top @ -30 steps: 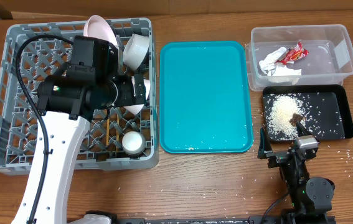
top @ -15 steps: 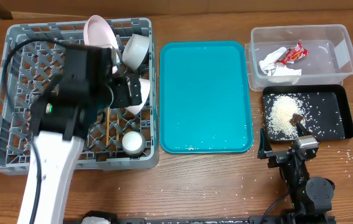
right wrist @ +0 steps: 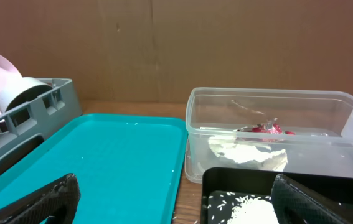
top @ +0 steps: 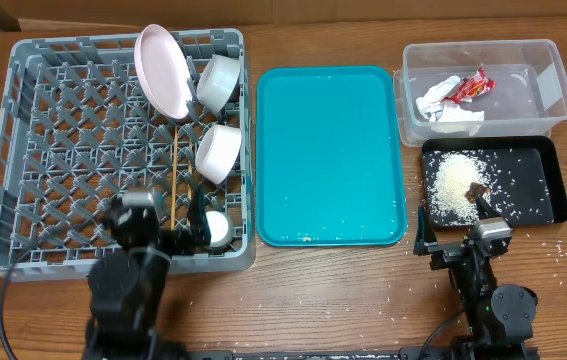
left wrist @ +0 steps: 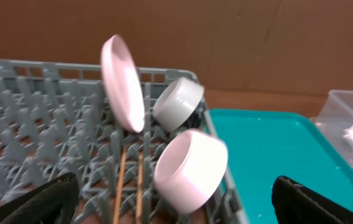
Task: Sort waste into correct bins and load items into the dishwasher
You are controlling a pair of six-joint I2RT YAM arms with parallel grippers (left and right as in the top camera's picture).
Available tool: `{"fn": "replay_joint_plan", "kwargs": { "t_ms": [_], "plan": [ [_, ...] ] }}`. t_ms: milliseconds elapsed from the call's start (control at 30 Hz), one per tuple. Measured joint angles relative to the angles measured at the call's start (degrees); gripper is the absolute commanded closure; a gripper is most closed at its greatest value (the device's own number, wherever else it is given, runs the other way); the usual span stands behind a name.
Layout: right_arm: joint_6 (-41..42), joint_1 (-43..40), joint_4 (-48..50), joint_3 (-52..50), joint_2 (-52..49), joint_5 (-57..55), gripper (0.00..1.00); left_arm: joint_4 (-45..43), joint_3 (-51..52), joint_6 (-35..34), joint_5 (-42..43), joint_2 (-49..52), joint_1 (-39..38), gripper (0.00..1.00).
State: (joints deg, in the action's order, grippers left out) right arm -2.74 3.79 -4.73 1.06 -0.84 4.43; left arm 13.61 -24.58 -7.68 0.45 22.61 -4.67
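The grey dish rack [top: 23,150] holds the pink plate [top: 163,70] on edge, two white bowls [top: 218,82] [top: 217,152], the small cup [top: 213,230] and the chopsticks [top: 178,185]. My left gripper [top: 153,222] is open and empty at the rack's front edge. Its wrist view shows the plate [left wrist: 121,84], both bowls [left wrist: 177,102] [left wrist: 192,168] and the chopsticks [left wrist: 121,186]. The clear tub [top: 553,90] holds the red wrapper [top: 468,85] and the napkin [top: 443,105]. The black tray [top: 553,190] holds rice [top: 453,185] and brown scraps [top: 478,190]. My right gripper [top: 455,228] is open and empty in front of the black tray.
The teal serving tray [top: 328,155] lies between the rack and the bins, with a few grains near its front edge. Loose rice grains [top: 553,250] are scattered on the table at the front right. The right wrist view shows the tub [right wrist: 269,99] and the teal tray [right wrist: 114,162].
My left arm has pulled back from over the rack's middle to its front edge. The nearer bowl stays in the rack. The right arm has not moved.
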Motion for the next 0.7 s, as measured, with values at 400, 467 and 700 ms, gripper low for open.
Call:
{"fn": "replay_joint_plan", "kwargs": {
  "t_ms": [400, 467, 700],
  "plan": [
    [0.0, 0.0, 0.0, 0.0, 0.0, 0.0, 0.00, -7.6, 16.9, 6.9, 0.6, -17.2, 0.7, 0.00],
    [0.0, 0.0, 0.0, 0.0, 0.0, 0.0, 0.00, -9.2, 19.5, 7.4, 0.6, -18.4, 0.7, 0.00],
    [0.0, 0.0, 0.0, 0.0, 0.0, 0.0, 0.00, -8.9, 23.7, 7.9, 0.6, -21.3, 0.6, 0.00]
  ]
}}
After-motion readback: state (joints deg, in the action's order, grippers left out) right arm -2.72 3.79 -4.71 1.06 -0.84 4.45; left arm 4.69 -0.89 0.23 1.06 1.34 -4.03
